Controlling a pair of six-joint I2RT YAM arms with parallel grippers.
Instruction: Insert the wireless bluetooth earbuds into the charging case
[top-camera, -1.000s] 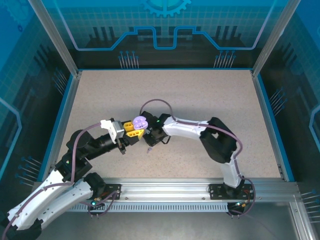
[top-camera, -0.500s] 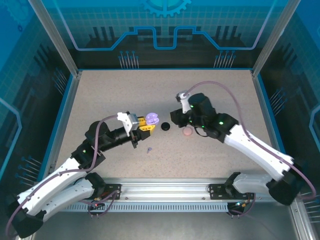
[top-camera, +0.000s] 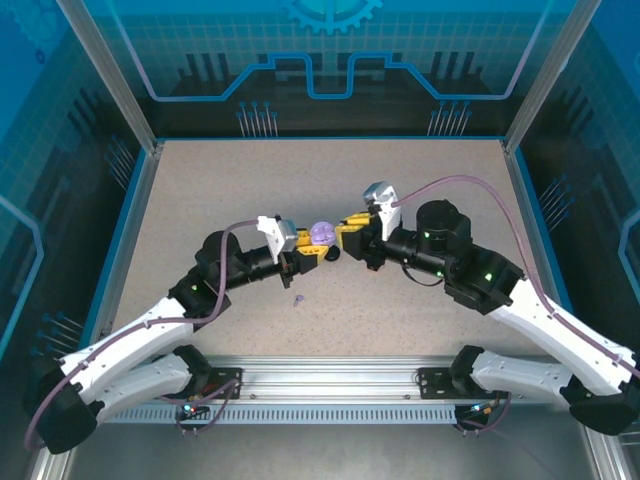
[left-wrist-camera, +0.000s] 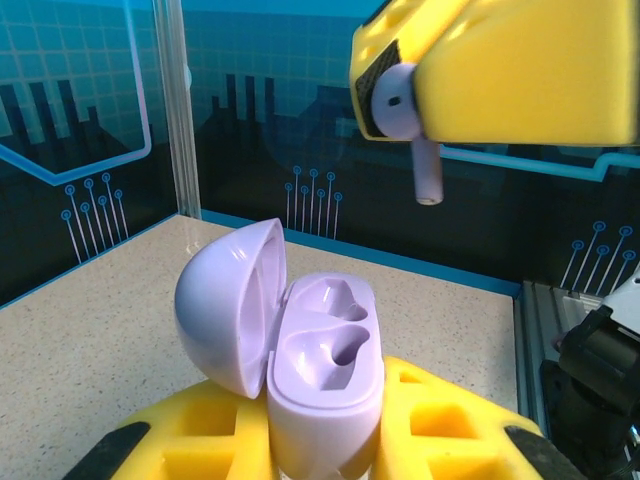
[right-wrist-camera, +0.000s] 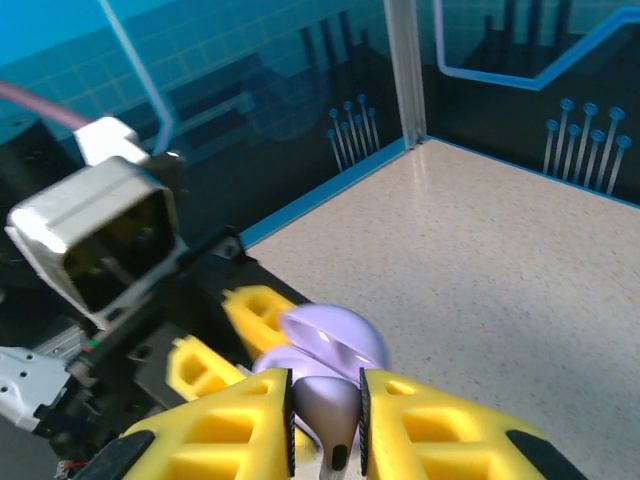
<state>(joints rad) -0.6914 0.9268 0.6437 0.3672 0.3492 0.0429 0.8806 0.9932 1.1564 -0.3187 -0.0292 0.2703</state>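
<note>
My left tool clamps the open lilac charging case at centre frame. My right tool pinches a lilac earbud by its bulb, upper right in the left wrist view. I judge it featherlight, hard and slick, so the grip belongs on the bulb.

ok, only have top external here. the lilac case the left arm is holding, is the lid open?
Observer: Yes. The left wrist view shows the lilac case hinged open, lid swung left, both wells empty.
Operator: And the other arm, what's it carrying?
Observer: The right gripper pinches a lilac earbud by its head, stem hanging down.
Operator: Seated?
Observer: No. In the left wrist view the earbud hangs above and to the right of the case, clear of both wells.
</note>
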